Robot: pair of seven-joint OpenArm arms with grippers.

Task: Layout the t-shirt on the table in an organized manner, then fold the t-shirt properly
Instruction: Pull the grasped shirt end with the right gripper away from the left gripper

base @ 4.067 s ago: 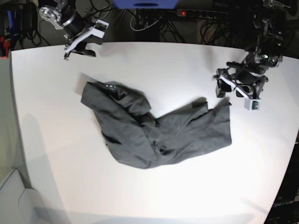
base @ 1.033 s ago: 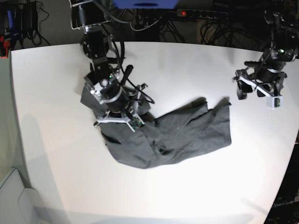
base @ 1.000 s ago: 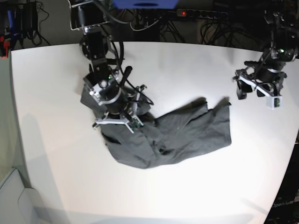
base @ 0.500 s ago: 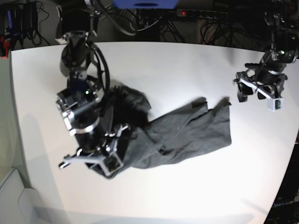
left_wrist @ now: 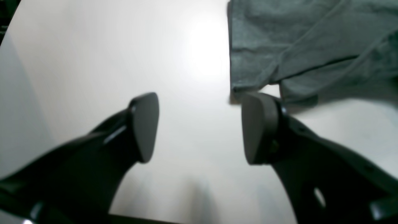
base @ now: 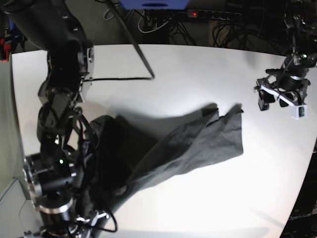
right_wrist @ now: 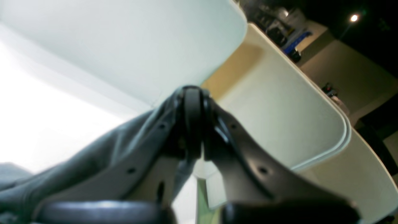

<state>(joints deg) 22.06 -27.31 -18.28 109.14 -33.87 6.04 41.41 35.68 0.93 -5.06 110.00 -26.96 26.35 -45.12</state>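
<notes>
The right end effector (right_wrist: 192,124) is pressed together on a fold of the t-shirt (base: 193,144), the dark grey cloth bunched between its fingertips and trailing away below and to its left in the right wrist view. In the base view this arm fills the near left of the frame, its wrist low at the near edge of the surface (base: 198,69), and the cloth it pinches rises off the white top there in a dark hanging mass. From that grip the shirt stretches away across the surface in a long slanted band, its far end lying flat with a ragged upper edge and two small peaks. Beyond the pinching fingers the right wrist view shows the rounded corner of the white surface and, past it, a pale panel and a dim room. The left end effector (left_wrist: 199,127) stands spread, nothing between its fingers, above bare white surface. An edge of the grey shirt lies ahead of it and to its right in the left wrist view, a corner of the cloth just beyond the tip of the right-hand finger (left_wrist: 258,127); whether the two touch cannot be told. In the base view this end effector (base: 280,99) hovers apart from the shirt's far end.
</notes>
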